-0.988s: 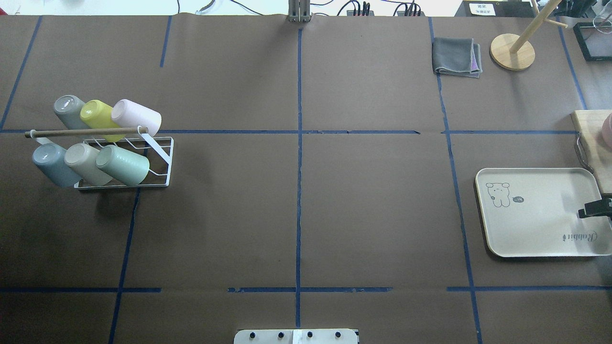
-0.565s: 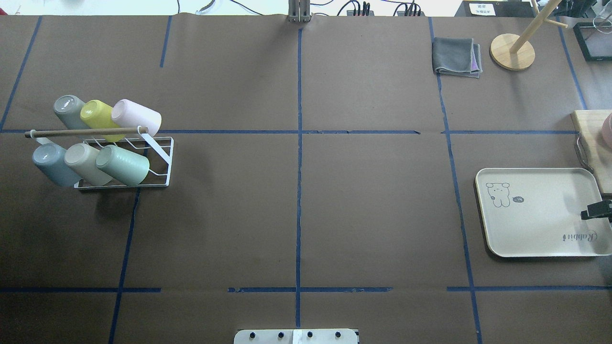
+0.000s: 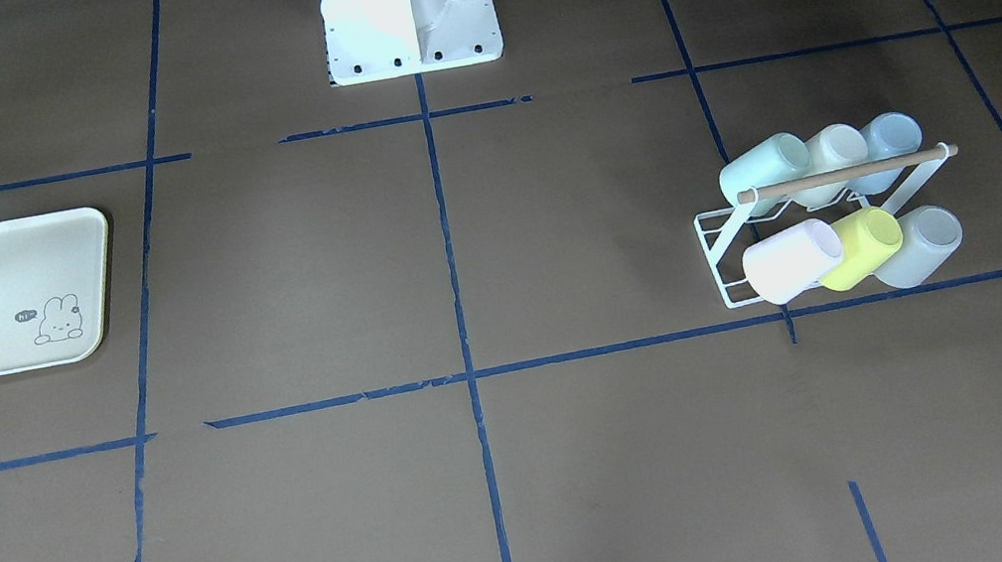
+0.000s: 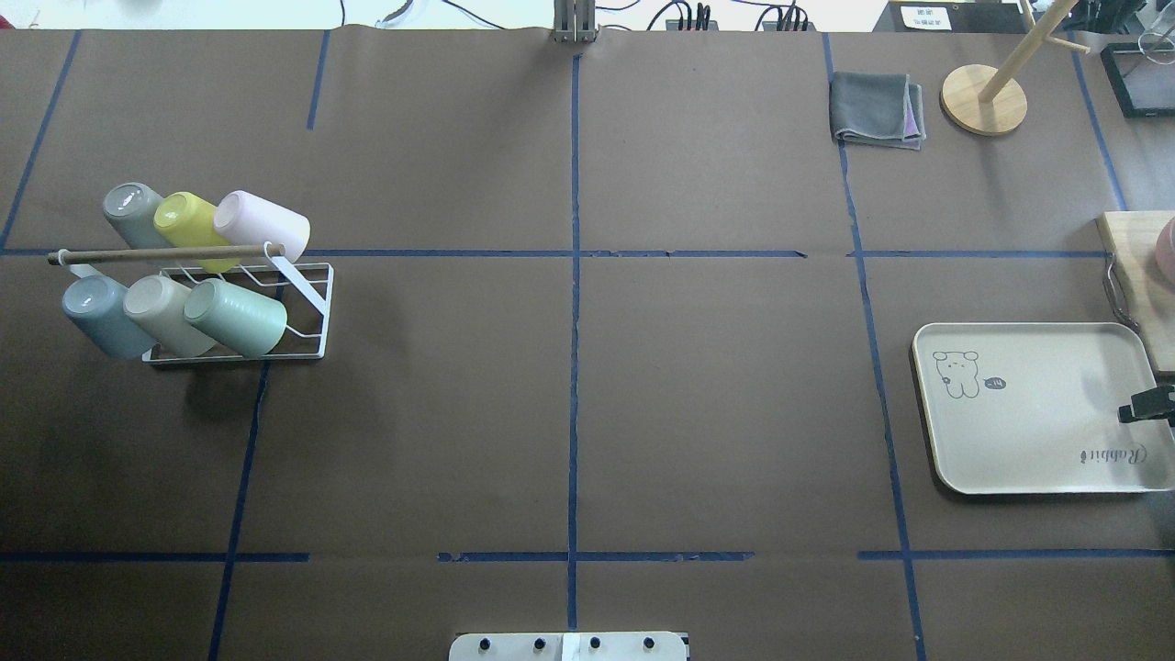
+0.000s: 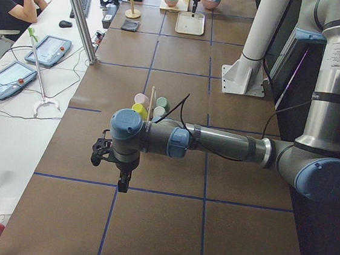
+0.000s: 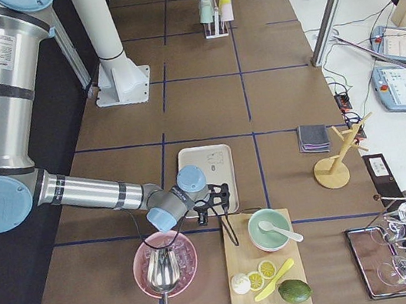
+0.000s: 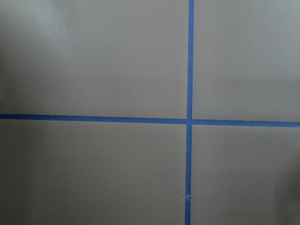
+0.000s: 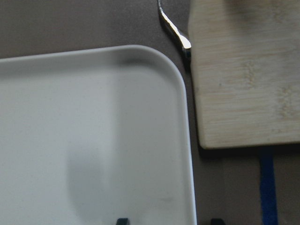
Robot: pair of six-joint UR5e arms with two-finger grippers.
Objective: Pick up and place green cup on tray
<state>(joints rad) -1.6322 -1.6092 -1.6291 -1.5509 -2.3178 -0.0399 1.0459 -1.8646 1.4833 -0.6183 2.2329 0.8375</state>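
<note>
Approach stage; nothing lifted yet. Green cup (image 4: 234,317) lies tilted on the rack (image 4: 327,312), just beside a beige cup (image 4: 161,312). It is near the left claw (image 5: 120,171) and far across the worktop (image 4: 716,413) from the right claw (image 4: 1147,404).

Left claw: cannot tell whether spread or closed; it hangs over bare tape lines. Right claw: fingers spread, empty, straddling the rim of the tray (image 4: 1028,431) just beneath it.

Next, probably: right claw closes on the tray's rim and shifts the tray.
</note>
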